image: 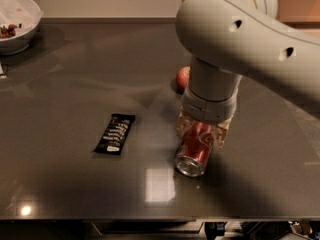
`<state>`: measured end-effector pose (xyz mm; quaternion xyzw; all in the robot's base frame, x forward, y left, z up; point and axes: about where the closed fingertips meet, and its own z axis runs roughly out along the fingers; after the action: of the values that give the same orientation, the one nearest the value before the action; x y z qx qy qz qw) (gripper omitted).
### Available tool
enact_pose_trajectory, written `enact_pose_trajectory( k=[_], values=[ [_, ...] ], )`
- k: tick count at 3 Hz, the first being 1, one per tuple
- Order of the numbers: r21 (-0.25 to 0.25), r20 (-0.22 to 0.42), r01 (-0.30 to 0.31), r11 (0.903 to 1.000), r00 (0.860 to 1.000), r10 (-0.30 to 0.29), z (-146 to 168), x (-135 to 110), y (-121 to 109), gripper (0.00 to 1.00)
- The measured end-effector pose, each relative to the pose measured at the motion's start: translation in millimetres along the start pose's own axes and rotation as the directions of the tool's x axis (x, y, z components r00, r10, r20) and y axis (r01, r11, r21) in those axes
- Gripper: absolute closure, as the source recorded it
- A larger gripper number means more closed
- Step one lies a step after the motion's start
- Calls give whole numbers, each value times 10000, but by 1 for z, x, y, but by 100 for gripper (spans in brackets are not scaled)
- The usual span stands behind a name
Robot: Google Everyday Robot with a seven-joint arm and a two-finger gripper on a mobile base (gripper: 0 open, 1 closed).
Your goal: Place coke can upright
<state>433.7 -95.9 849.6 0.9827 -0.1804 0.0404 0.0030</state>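
The red coke can [194,153] lies on its side on the dark table [75,84], right of centre, its silver end facing the front edge. My gripper [202,133] comes straight down over the can's far half. Its two tan fingers [183,125] are closing in on the can's left and right sides. The large white arm hides the can's far end.
A red apple [182,77] sits just behind the arm, partly hidden by it. A black snack bar [115,133] lies left of the can. A white bowl [15,21] with some food stands at the far left corner.
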Motion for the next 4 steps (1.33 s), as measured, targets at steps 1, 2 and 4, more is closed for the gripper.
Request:
enact_pose_trajectory(
  k=[1,2,4],
  values=[
    [-120,35,-49,9999,10000,49,-4,-1,1,64],
    [217,-355,-129,9997,9993,137,-17,5,-3,88],
    [2247,-1981,1050,9688,9783,-601,-58,25,-37,100]
  ],
)
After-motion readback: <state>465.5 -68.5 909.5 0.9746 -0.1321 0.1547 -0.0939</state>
